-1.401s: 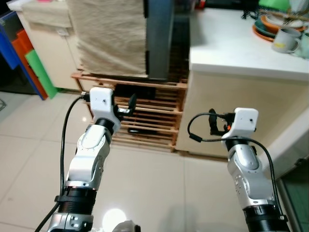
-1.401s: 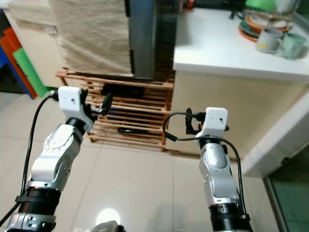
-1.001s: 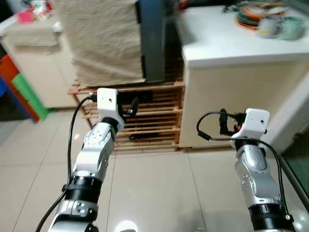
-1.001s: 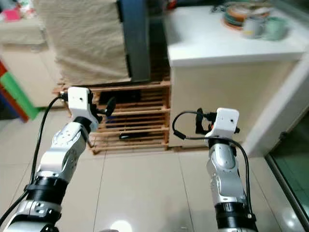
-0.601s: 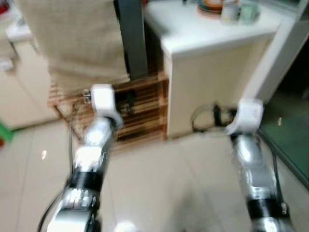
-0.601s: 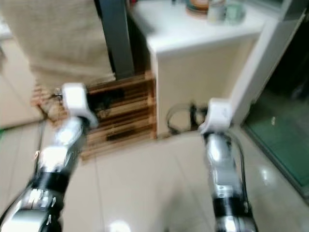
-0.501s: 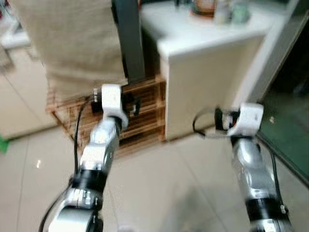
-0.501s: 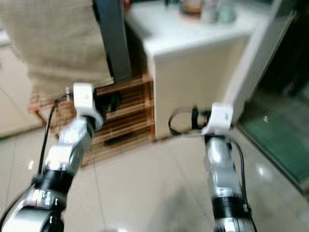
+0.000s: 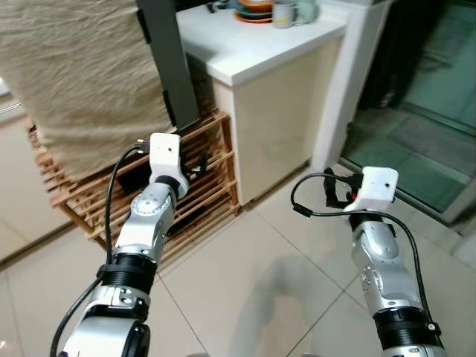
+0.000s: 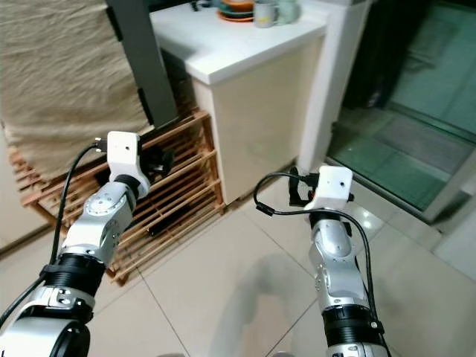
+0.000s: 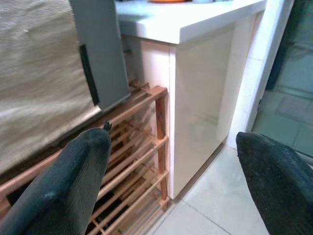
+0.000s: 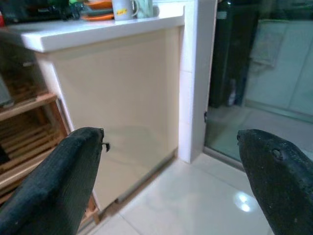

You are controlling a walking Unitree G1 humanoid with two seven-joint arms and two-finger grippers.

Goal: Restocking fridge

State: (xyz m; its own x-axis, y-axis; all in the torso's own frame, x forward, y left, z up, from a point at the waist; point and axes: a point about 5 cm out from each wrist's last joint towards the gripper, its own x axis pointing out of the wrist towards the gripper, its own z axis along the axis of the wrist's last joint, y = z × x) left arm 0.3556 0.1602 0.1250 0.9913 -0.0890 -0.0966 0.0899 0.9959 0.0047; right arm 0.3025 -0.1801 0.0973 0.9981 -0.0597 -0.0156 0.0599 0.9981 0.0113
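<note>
Tiled floor (image 9: 245, 282) open ahead, between both arms. Wooden rack (image 9: 208, 186) blocks left side; white counter (image 9: 275, 97) cabinet stands straight ahead; white pillar (image 9: 346, 82) beside it, glass door (image 9: 424, 111) right.

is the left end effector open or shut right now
Open. In the left wrist view its two black fingers stand far apart with nothing between them, the wooden rack and white counter showing through the gap.

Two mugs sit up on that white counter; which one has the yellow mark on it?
The grey-white mug, standing just beside the orange plates. The pale green mug next to it shows no mark.
</note>
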